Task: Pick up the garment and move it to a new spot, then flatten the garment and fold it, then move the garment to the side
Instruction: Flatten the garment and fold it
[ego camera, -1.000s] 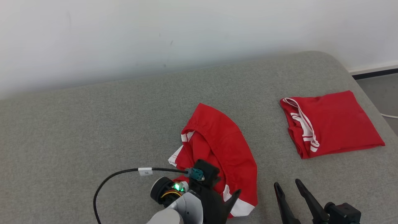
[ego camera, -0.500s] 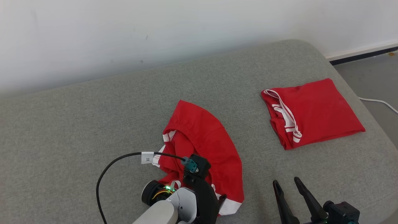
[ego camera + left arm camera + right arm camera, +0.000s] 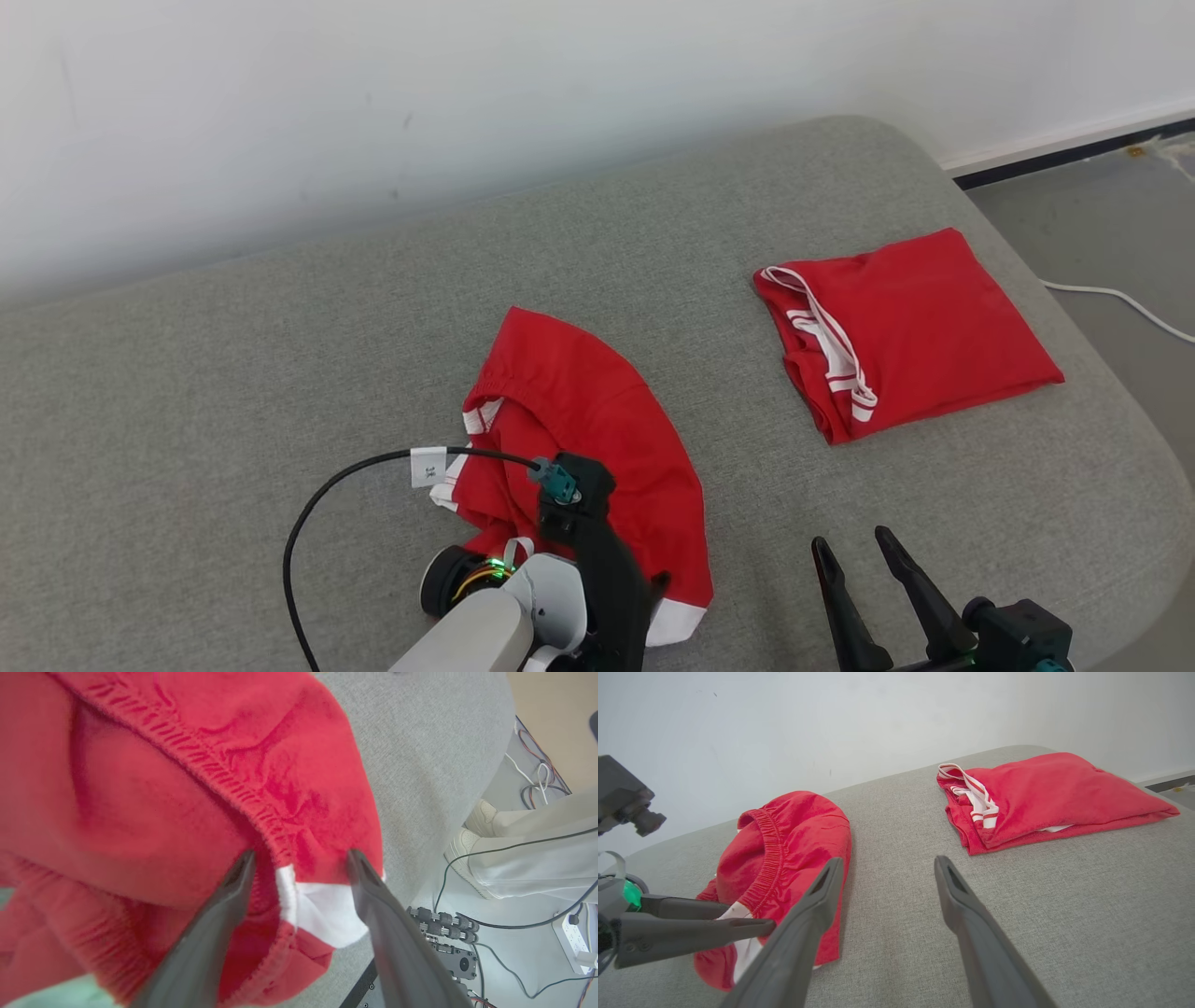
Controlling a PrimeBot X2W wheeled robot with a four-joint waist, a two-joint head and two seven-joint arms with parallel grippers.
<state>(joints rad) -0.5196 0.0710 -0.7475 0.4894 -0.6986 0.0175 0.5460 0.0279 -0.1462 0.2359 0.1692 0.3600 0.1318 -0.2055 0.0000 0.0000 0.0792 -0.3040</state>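
The left claw point(image 3: 300, 853) is spread wide and pinches nothing. It points down at the near end of the shorts point(image 3: 583, 429), and between its two fingers lie a gathered seam and a white band point(image 3: 322, 905) of the cloth. Whether the tips press the cloth, I cannot tell.

The shorts are red and lie crumpled on the grey couch point(image 3: 233, 373). Their long axis goes from this claw away toward the wall point(image 3: 560, 84), leaning a little to the left. The rounded far end points to the wall, and the end with the white band is under the claw. A black cable point(image 3: 428, 465) bends out to the left from the wrist behind this claw. In the left wrist view, past the couch edge to the right of the claw, a person's shoe point(image 3: 465, 851) stands on the floor.

The right claw point(image 3: 851, 539) is also spread, with nothing between its fingers, over bare couch. The shorts are near it on its left, not touching it. Ahead of it and a little to the right lies a folded red cloth point(image 3: 910, 327), its white-striped edge facing the shorts, well apart from them.
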